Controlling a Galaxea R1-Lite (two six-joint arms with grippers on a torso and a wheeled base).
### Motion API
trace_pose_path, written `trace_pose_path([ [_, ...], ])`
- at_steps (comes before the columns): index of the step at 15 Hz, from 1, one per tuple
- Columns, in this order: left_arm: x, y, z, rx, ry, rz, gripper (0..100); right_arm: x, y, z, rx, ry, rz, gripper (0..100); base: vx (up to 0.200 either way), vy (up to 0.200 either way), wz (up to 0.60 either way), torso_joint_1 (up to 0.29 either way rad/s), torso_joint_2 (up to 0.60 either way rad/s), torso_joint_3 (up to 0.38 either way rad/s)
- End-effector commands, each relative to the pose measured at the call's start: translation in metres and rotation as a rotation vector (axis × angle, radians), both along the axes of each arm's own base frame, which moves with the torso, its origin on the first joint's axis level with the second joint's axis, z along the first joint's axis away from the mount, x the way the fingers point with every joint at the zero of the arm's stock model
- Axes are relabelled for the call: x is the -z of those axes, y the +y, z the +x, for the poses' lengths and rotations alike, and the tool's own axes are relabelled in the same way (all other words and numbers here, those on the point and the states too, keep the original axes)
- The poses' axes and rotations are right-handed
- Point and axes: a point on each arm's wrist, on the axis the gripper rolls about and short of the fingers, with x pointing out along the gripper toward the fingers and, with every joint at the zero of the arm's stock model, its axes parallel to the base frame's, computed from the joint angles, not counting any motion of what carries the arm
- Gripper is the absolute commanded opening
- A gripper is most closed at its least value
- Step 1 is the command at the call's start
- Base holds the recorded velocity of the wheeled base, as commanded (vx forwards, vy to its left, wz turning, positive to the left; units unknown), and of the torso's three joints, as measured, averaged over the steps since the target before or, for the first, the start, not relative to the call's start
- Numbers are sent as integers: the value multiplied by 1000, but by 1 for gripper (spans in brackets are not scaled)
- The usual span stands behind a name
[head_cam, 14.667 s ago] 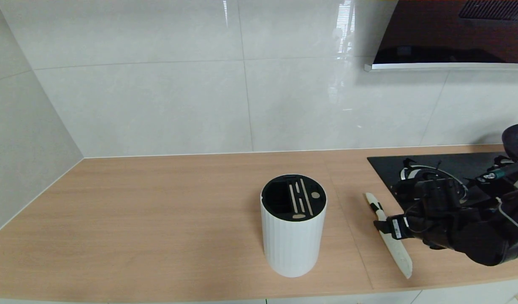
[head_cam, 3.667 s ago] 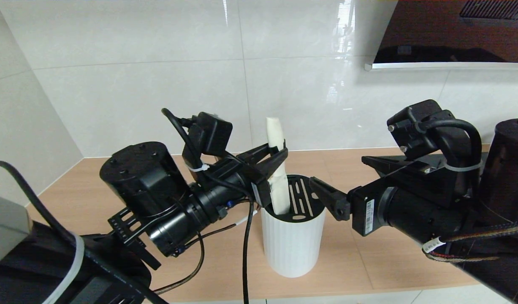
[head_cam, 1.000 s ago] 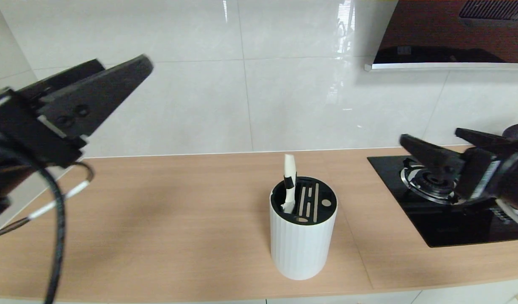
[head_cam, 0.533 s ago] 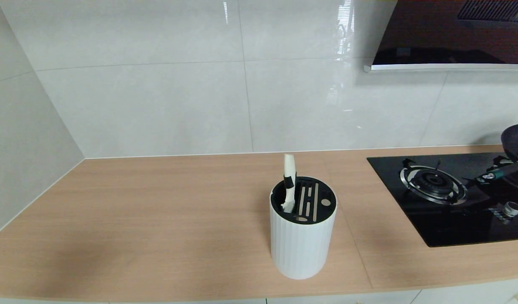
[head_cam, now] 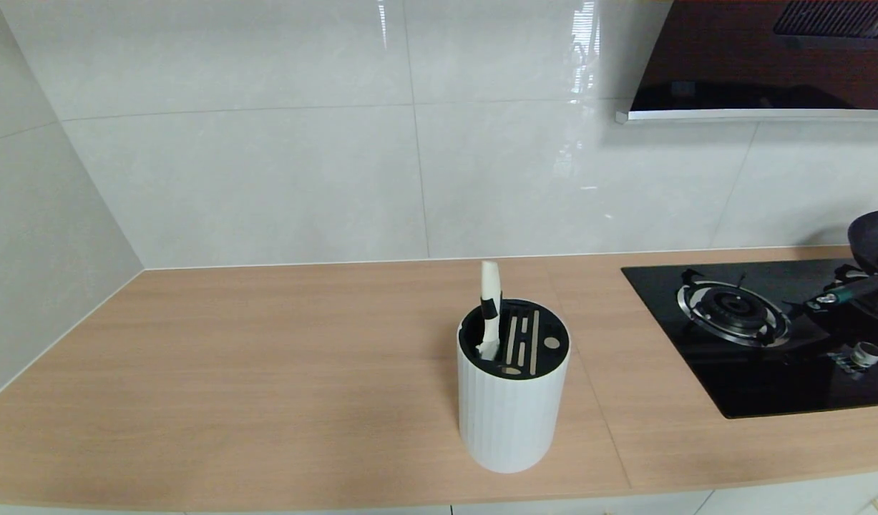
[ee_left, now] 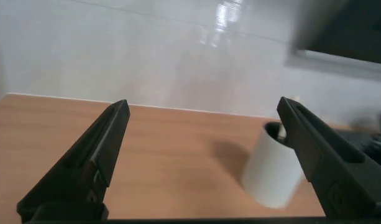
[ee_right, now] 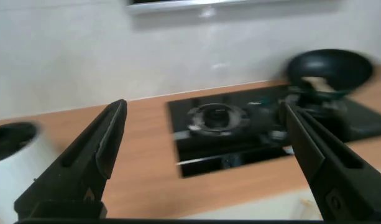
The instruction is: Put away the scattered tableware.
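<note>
Holder: We see a tall white holder (head_cam: 513,400) with a black top. It stands up straight on the wooden counter (head_cam: 267,372).
White utensil: A long white utensil (head_cam: 489,300) with a black band stands in the holder's big hole and leans a little. Its lower part is hidden inside the holder, but we can tell it is a knife.
Slots: Thin slots and small round holes sit beside the utensil on the holder's top. They are light beige, and we cannot see into them.
Left gripper: The left gripper (ee_left: 202,155) has its fingers spread wide and holds nothing. Past it the holder (ee_left: 274,168) looks blurry, and one finger covers part of it.
Right gripper: The right gripper (ee_right: 206,155) is spread wide too, with nothing in it. Here the holder (ee_right: 16,162) is cut off at the edge.
Stove: A black stove (head_cam: 753,336) lies well apart from the holder, on the robot's right.
Pan: A dark pan (head_cam: 875,239) sits farther from the holder than the stove's near burner. We see only part of it.
</note>
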Motion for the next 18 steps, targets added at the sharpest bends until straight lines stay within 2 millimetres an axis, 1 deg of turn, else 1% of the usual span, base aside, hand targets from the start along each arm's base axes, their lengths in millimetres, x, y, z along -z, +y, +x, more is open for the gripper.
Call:
trace_pose_path([
  [1,20,-8,-6,-102,-22,5,100,9,2,-9,61,-47,15,100,0,0,0,0,0,0],
  [2,34,-7,3,-138,26,-1,100,14,4,-10,93,-49,9,100,0,0,0,0,0,0],
  [3,44,-5,9,-219,47,-29,100,24,7,-13,108,-59,2,100,0,0,0,0,0,0],
  [4,55,-3,16,-289,76,-51,100,39,8,-10,116,-41,4,100,0,0,0,0,0,0],
  [5,69,-3,24,-297,111,-35,100,57,7,0,116,21,2,100,0,0,0,0,0,0],
  [7,100,-3,35,-309,169,52,100,87,8,15,105,83,-3,100,0,0,0,0,0,0],
  [8,111,-3,39,-318,208,94,100,95,8,19,73,95,-6,100,0,0,0,0,0,0],
  [9,115,-3,39,-312,251,95,100,101,9,20,22,146,7,100,0,0,0,0,0,0],
  [12,117,-4,39,-267,260,90,100,104,11,20,-78,164,41,100,0,0,0,0,0,0],
  [14,117,-5,39,-215,259,116,100,108,14,21,-190,203,38,100,0,0,0,0,0,0],
  [16,120,-7,40,-130,285,234,100,108,14,21,-195,216,4,100,0,0,0,0,0,0],
  [18,121,-8,40,-111,285,321,100,108,14,21,-202,219,-16,100,0,0,0,0,0,0],
])
